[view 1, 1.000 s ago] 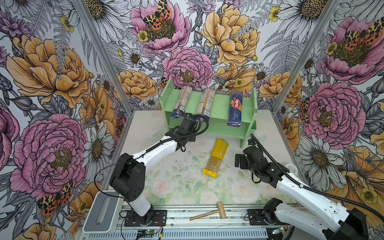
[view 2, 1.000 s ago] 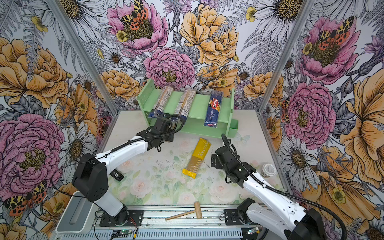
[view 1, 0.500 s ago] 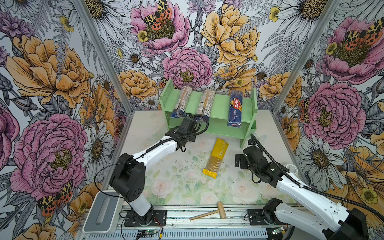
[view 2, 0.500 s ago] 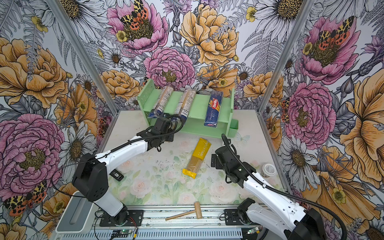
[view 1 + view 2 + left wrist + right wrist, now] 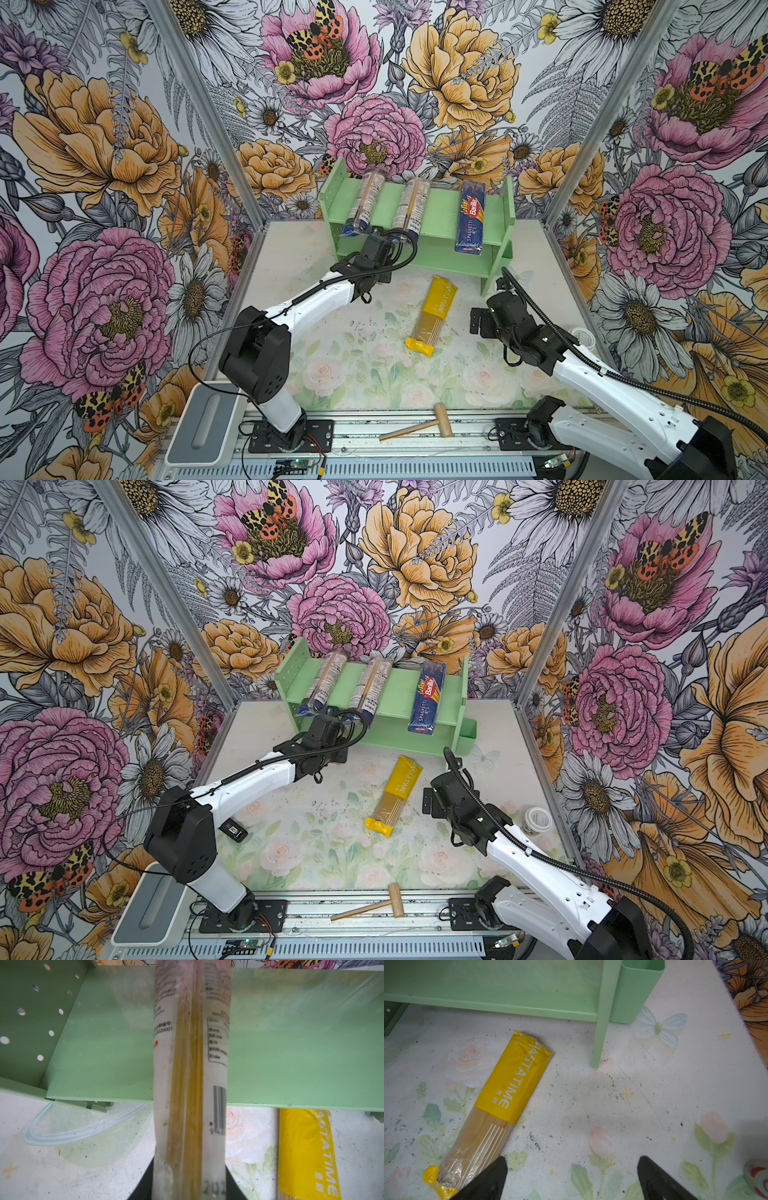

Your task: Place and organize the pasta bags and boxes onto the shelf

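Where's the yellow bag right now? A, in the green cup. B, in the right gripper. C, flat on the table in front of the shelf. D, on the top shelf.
C: the yellow bag lies flat on the table, in front of the shelf.

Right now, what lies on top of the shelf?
Shelf top: a clear bag, a second bag and a Barilla box, lying apart, front to back. The top board hides most of the lower tier.

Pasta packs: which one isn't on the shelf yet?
The yellow bag: it lies on the table before the shelf, while two clear bags and the blue Barilla box rest on its top tier.
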Available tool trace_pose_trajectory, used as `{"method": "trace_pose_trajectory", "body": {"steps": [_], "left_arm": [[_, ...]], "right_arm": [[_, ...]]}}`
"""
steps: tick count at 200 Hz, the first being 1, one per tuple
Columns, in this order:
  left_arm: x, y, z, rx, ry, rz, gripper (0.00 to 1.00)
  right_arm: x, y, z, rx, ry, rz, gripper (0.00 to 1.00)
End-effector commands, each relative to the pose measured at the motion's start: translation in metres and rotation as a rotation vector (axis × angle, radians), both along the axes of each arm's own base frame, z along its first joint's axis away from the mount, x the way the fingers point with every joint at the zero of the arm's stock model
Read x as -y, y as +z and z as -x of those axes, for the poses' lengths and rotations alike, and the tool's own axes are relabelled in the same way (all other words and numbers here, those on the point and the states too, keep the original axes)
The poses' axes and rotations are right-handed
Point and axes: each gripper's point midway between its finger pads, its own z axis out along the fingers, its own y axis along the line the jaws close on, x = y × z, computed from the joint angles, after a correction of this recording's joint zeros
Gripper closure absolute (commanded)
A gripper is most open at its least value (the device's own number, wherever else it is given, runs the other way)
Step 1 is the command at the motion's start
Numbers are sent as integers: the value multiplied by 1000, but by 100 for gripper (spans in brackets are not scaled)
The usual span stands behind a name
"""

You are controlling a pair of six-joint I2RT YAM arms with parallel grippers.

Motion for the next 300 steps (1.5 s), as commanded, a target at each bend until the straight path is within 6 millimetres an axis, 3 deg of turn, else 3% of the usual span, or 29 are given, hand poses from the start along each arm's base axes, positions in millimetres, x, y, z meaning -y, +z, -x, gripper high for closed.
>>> {"method": "trace_pose_trajectory", "body": {"steps": [1,148,191,300], "left_arm": [[8,59,-26,180,26,102,64],[3,54,-22,169,32,93,56],[0,51,-17,164,33,92,35],[-8,39,-2,137,29,76,23]], "right_arm": [[2,0,1,-1,6,13,1],[2,2,1,-3,8,11,0],[1,3,0,-3,9,10,1],[-2,6,-2,-4,19,9,0]]}}
